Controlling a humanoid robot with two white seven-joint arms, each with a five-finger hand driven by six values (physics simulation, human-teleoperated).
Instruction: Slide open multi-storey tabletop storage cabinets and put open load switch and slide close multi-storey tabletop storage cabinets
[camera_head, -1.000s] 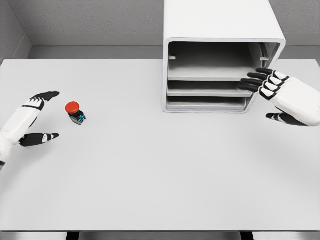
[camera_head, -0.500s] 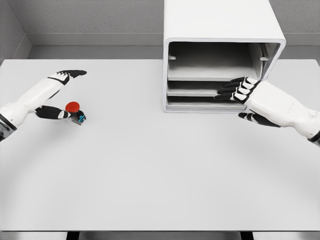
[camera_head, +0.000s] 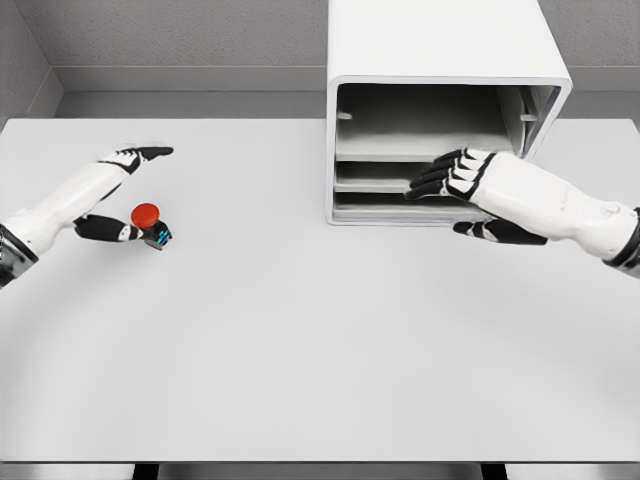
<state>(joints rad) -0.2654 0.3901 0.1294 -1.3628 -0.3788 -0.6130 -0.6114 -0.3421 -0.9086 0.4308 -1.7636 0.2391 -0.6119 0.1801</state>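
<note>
The load switch (camera_head: 151, 226) sits at the desk's (camera_head: 320, 350) nine o'clock, touching the spread left robot hand's (camera_head: 115, 190) thumb. The right robot hand (camera_head: 470, 195), fingers extended, empty, hides part of the cabinet's (camera_head: 440, 60) lower drawer fronts.

Cabinet (camera_head: 440, 60): white, rounded box, far right of table, front open, stacked grey drawers inside.
Load switch (camera_head: 151, 225): red round cap on small dark base, upright, left side.
</note>
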